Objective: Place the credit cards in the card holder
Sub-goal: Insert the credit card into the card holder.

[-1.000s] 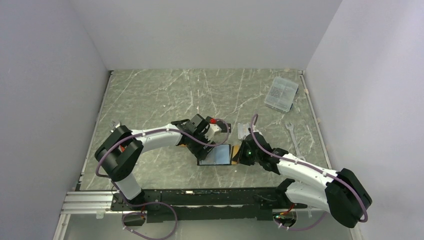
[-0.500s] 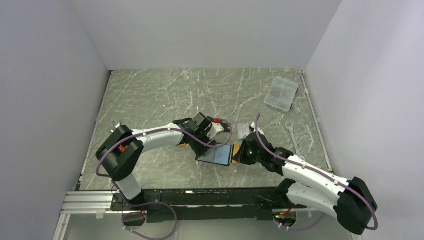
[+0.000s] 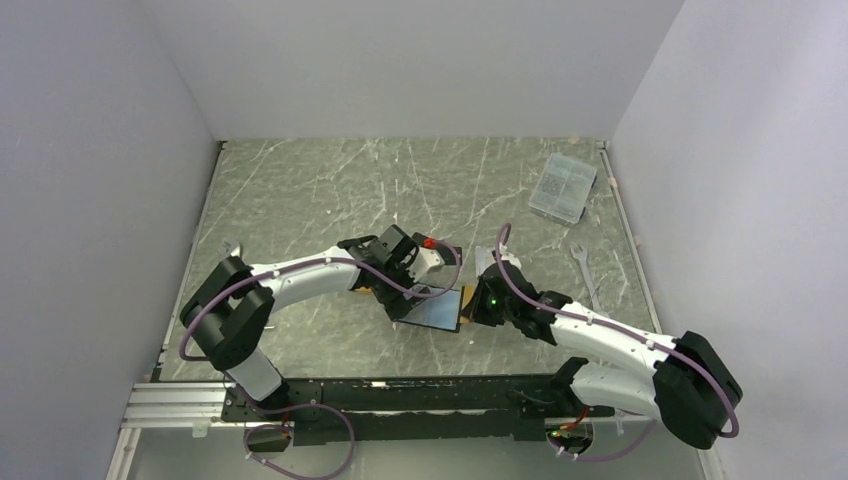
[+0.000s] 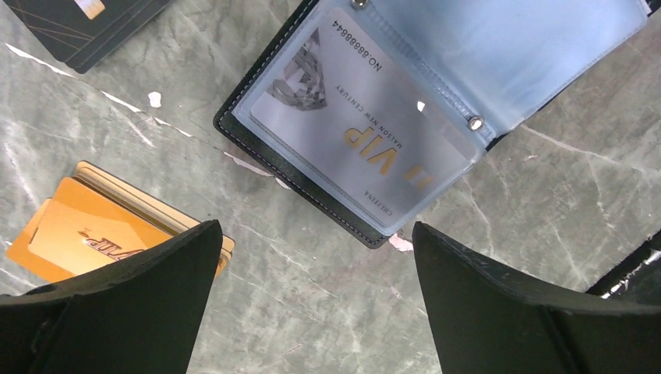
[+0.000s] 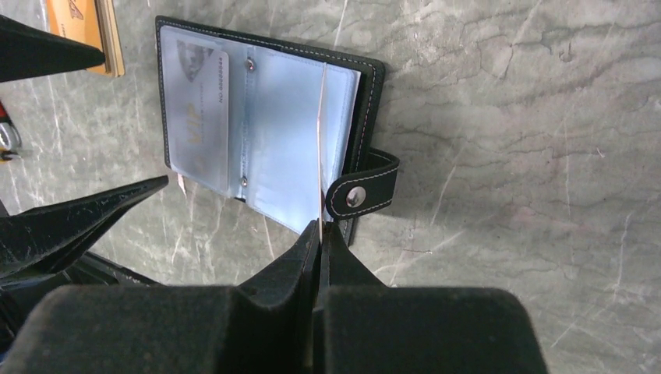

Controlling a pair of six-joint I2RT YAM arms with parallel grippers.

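Grey table [image 3: 320,200]; open holder [image 3: 437,310] now turned a bit; right gripper [image 5: 319,231] pinching card [image 5: 321,140] over it; left gripper [image 4: 313,230] spread; nearly in.

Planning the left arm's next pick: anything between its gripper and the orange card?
Nothing visible. The left gripper hangs open over bare table; the orange card lies uncovered beside its finger, clear of the card holder.

Grey-green, white-veined marbled table [image 3: 300,200]. Near its middle lies the card holder [image 5: 265,132], opened flat with the light blue lining upward. Close beside it, not touching, lie an orange-gold card [image 4: 93,234] and black cards [image 4: 86,31]. Toward the far right corner sits a clear plastic box [image 3: 563,187]. A wrench [image 3: 585,272] lies along the right edge.
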